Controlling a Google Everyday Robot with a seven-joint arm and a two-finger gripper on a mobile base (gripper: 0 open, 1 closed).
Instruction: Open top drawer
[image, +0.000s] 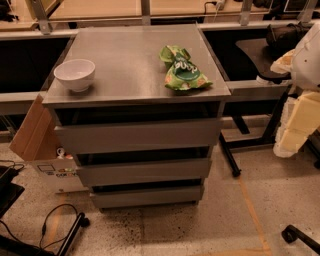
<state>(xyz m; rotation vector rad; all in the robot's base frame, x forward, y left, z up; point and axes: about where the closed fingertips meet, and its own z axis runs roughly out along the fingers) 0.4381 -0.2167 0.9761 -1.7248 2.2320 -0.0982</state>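
A grey cabinet (130, 60) with three stacked drawer fronts stands in the middle of the camera view. The top drawer (137, 135) is the uppermost wide plain grey front, just under the cabinet top, with a dark gap above it. Its front sits about in line with the two fronts below. My arm is the cream and white shape at the right edge, and my gripper (287, 142) hangs at its lower end. It is well to the right of the drawer and apart from it.
A white bowl (74, 74) and a green snack bag (183, 70) lie on the cabinet top. A cardboard box (37, 140) leans at the cabinet's left. Cables and a stand lie on the floor at the lower left. Table legs (230, 160) and a chair caster (292, 235) are at the right.
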